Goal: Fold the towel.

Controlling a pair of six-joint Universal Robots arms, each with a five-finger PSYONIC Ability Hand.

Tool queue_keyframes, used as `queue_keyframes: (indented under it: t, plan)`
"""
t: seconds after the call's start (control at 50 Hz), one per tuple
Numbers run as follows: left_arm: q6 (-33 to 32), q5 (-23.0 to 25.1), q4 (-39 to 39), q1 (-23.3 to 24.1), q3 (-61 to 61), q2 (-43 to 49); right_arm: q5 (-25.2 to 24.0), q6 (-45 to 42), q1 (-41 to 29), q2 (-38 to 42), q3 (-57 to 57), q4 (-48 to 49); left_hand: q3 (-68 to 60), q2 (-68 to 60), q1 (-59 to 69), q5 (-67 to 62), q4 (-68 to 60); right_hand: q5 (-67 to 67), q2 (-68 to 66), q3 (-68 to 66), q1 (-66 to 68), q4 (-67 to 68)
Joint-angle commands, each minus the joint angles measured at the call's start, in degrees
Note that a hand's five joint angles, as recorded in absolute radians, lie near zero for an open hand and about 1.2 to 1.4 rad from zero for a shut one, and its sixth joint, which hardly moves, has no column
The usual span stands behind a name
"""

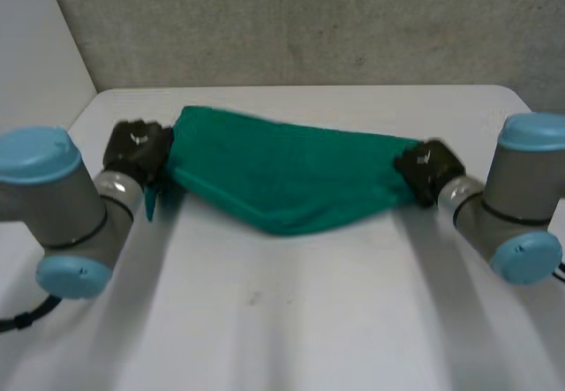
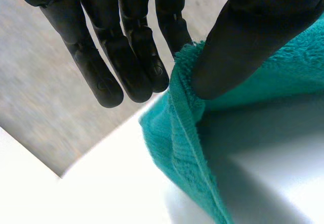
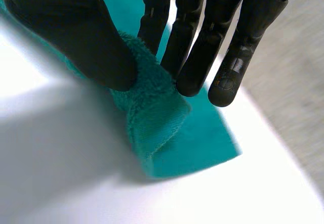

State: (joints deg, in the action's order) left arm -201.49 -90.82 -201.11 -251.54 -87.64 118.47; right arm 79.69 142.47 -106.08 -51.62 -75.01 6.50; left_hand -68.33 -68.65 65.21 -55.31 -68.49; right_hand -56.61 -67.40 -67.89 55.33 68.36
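Where it is: I've got the green towel [image 1: 282, 175] slung between the two hands over the far half of the white table [image 1: 291, 320], spanning from one side to the other.
Left hand: my left hand [image 1: 137, 148] has the towel's left end. In its wrist view the thumb [image 2: 243, 42] presses the hemmed edge against the nearest finger, so that's a pinch. The other fingers [image 2: 101, 67] are straight and off the cloth.
Right hand: my right hand [image 1: 428, 169] has the right end, with thumb [image 3: 86, 37] and fingers [image 3: 192, 57] closed on a bunched wad of cloth. That's a firm pinch.
Done so far: both ends are gripped and the cloth is held up at the hands. I'd call the pick-up part finished.
Left to do: no tidy fold lies on the table yet. By my reckoning the rest is all ahead: lay it down, bring one half over the other, square the edges, let go.
Layers: I can't tell whether it hangs single or already doubled. The right wrist view shows a flat flap beyond the wad, low by the table.
Shape: the top edge runs hand to hand with little slack. The belly sags in a curve, lowest near the middle, and I can't tell whether it touches the table.
Texture: fuzzy terry with a ribbed hem, soft and floppy. A small tail hangs below the left hand.
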Motion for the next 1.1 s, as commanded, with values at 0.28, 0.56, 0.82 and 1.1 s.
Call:
queue_keyframes:
  t: [0.28,0.56,0.82,1.1]
  plan:
    - [-0.22,2.22,0.46,-0.44,-15.89,-10.54,-0.15,-13.11,1.84,-17.9,-8.49,-17.93,-11.67,-11.35,14.79,-14.69,-11.51,40.54,41.33,41.82,-29.27,-42.29]
    - [-0.22,3.45,0.46,-0.09,-16.33,-11.51,-1.82,1.67,-0.97,-5.96,7.94,-22.57,-11.67,-11.35,14.79,-14.69,-11.51,38.86,39.65,40.14,-27.59,-40.61]
    - [-0.13,3.54,0.46,-0.35,-16.25,-11.51,-1.82,2.9,-2.29,6.09,18.76,-29.26,-11.67,-11.35,14.79,-14.69,-11.51,36.34,37.13,37.62,-25.07,-38.1]
    - [-0.13,3.54,0.46,-0.71,-16.25,-11.42,-2.26,4.39,-2.38,8.64,18.5,-28.12,-11.67,-11.35,14.79,-14.69,-11.51,14.99,15.78,16.27,-3.72,-16.74]
